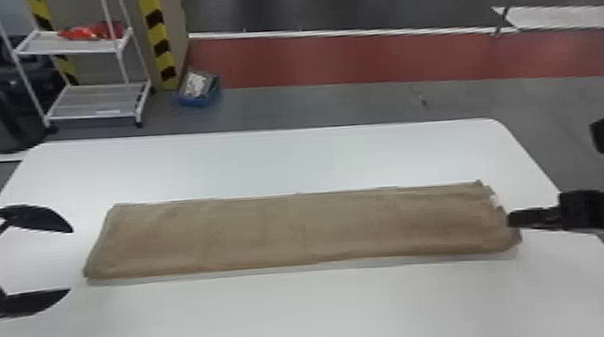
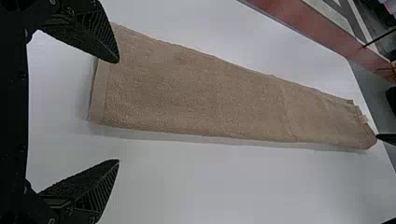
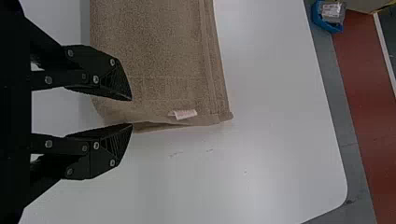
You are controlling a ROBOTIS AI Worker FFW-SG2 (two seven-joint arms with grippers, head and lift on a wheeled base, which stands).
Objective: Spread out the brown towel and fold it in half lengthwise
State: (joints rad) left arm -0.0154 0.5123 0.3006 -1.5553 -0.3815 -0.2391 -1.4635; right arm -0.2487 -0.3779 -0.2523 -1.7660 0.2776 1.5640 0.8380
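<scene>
Across the table point(image 1: 294, 311): brown towel point(image 1: 295, 231), folded into a long, flat strip running left to right.
Left gripper point(image 1: 71, 260): beside the towel's left end, jaws spread wide, nothing between them. In the left wrist view, one tip overlaps the towel's hemmed end; contact cannot be told.
Right gripper point(image 1: 512, 219): at the towel's right end, seen edge-on in the head view. The right wrist view shows its jaws point(image 3: 132, 112) parted by a narrower gap, a near corner of the towel visible between the tips, unpinched; touch cannot be told.
Head view, beyond the table: white rack point(image 1: 96, 100) with a red item point(image 1: 90, 31) on its upper shelf.
Label: small white tag point(image 3: 183, 114) on the towel's right end, its pinkish print too small to read.
</scene>
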